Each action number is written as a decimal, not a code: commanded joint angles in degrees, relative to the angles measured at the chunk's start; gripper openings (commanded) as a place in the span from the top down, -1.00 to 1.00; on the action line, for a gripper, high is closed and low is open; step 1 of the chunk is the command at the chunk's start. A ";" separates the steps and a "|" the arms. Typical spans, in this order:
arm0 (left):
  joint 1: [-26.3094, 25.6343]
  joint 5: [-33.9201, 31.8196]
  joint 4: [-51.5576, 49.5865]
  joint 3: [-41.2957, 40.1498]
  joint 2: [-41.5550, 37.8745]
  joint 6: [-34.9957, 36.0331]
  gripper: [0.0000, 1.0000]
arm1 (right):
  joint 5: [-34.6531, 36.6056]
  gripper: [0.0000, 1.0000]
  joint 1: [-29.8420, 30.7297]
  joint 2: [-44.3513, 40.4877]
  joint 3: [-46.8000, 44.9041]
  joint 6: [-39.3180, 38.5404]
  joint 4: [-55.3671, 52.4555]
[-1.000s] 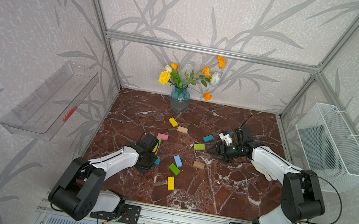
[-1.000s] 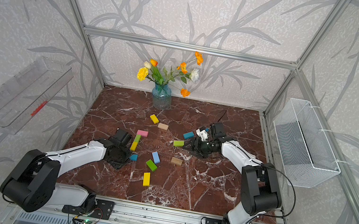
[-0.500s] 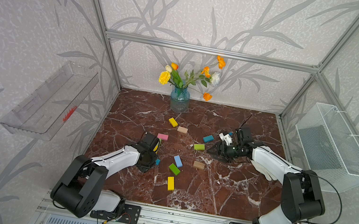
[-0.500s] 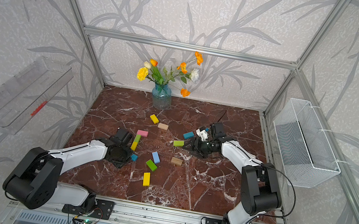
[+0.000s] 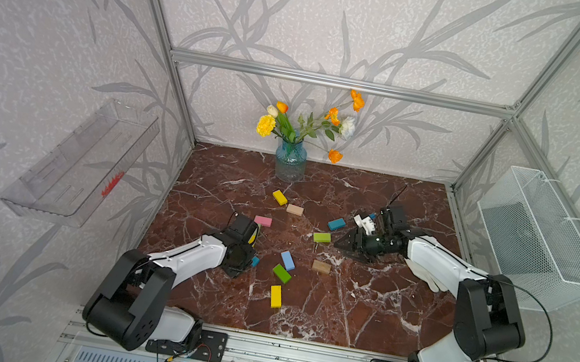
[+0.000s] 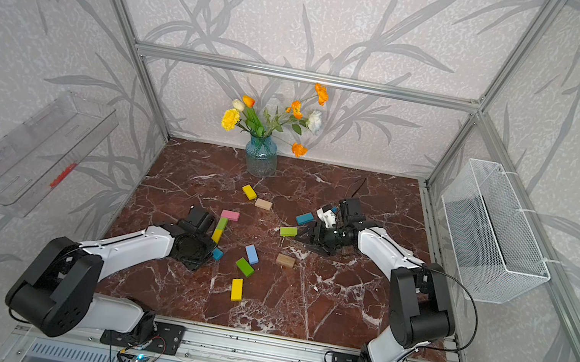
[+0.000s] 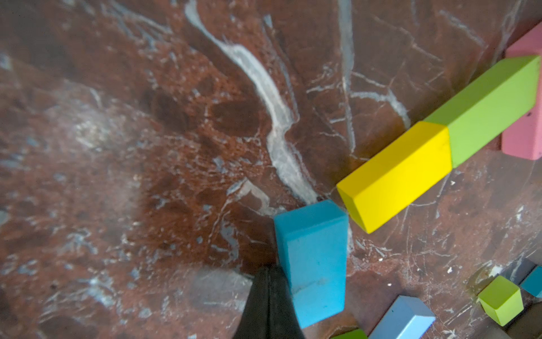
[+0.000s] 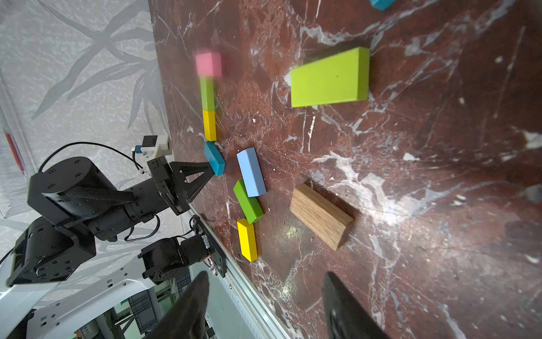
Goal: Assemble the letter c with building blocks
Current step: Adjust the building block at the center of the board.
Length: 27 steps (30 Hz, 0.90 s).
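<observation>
Marble tabletop; closed left gripper against teal block; right gripper half-open

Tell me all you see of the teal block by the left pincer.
The teal block is a small rectangular brick, matte painted, faintly scuffed. It rests on the marble table, angled to the yellow block, one corner at or almost at that block's end. The shut left pincer touches one side, not gripping it.

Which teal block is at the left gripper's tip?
The teal block next to the yellow block; the shut left gripper sits at its side. The other teal block lies near the right gripper.
</observation>
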 commanded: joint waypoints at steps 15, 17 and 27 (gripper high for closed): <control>0.44 -0.69 -0.70 -0.02 -0.39 -1.39 1.00 | -0.69 -0.23 -0.22 -1.96 -0.84 0.19 -0.01; 0.46 -0.74 -1.85 -0.72 -2.14 -1.81 1.00 | -0.70 -0.23 -0.27 -1.95 -0.74 0.21 -0.03; 0.46 2.20 -11.42 0.41 -6.83 0.50 1.00 | -0.74 -0.23 -0.22 -2.17 -0.38 0.56 0.11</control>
